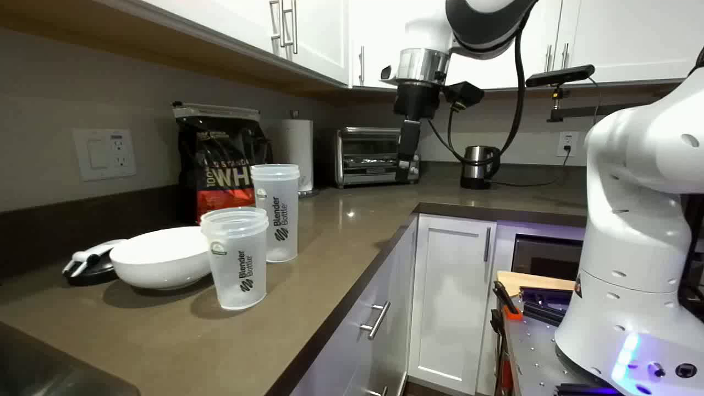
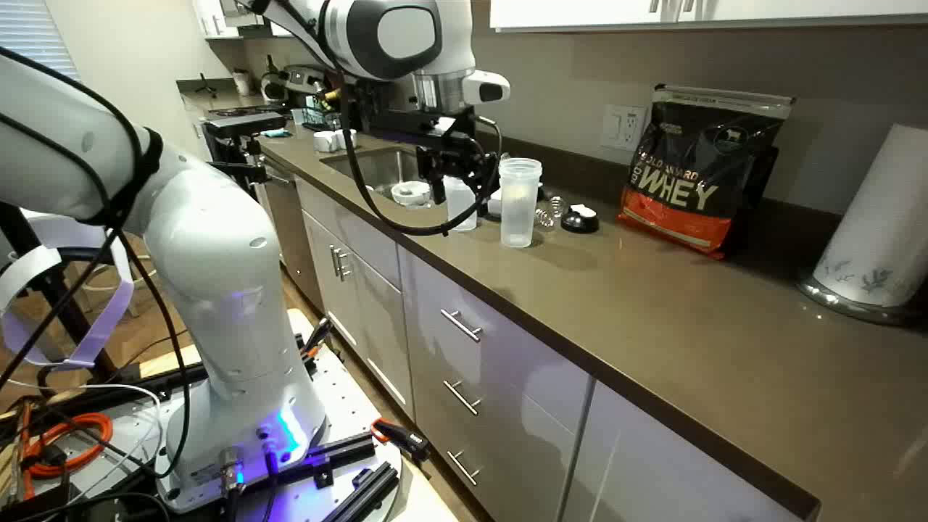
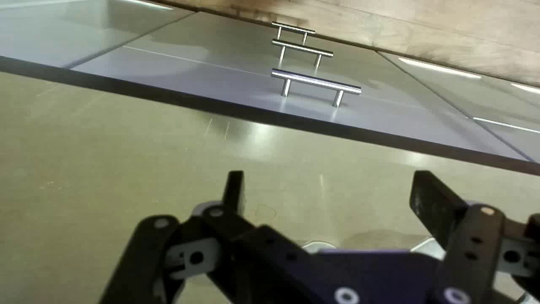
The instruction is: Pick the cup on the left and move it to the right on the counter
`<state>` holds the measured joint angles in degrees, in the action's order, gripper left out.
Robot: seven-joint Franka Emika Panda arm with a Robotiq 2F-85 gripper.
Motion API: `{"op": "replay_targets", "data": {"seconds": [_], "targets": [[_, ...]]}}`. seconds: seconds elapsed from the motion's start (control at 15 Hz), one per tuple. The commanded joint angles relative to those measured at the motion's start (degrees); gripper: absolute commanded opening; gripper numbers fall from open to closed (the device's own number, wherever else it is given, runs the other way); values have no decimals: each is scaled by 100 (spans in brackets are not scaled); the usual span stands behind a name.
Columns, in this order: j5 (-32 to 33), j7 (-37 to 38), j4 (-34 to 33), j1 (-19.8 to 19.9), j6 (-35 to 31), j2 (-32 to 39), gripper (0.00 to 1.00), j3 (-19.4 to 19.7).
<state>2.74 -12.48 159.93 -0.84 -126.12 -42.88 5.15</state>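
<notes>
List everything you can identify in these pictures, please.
Counter: 1, brown-grey, between white cabinets
Bowl: 1, white, on counter
Shorter BlenderBottle tumbler: 1, translucent white, beside bowl
Taller BlenderBottle tumbler: 1, translucent white, near bowl
Shaker lids: at least 2, black and white, on counter
Wire whisk balls: apparently 2, metallic, near one lid
Whey bag: 1, black and reddish, on counter
Paper towel roll: 1, white, near whey bag
Toaster oven: 1, silver, on counter
Kettle: 1, silver and black, near toaster oven
Sink: 1, metallic, in counter
Mugs: 2, white, past sink
Smaller clutter: uncounted, mixed colours, past sink and around robot
Robot arm: 1, white, beside counter
Gripper: 1, black, open above counter
</notes>
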Motion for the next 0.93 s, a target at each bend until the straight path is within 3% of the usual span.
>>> {"op": "replay_targets", "data": {"seconds": [0.0, 0.53, 0.87], "targets": [[-3, 0, -12, 2, 19, 0, 100, -5], [-3, 0, -12, 2, 20, 1, 100, -5], [-62, 82, -379, -142, -104, 565, 100, -127]]}}
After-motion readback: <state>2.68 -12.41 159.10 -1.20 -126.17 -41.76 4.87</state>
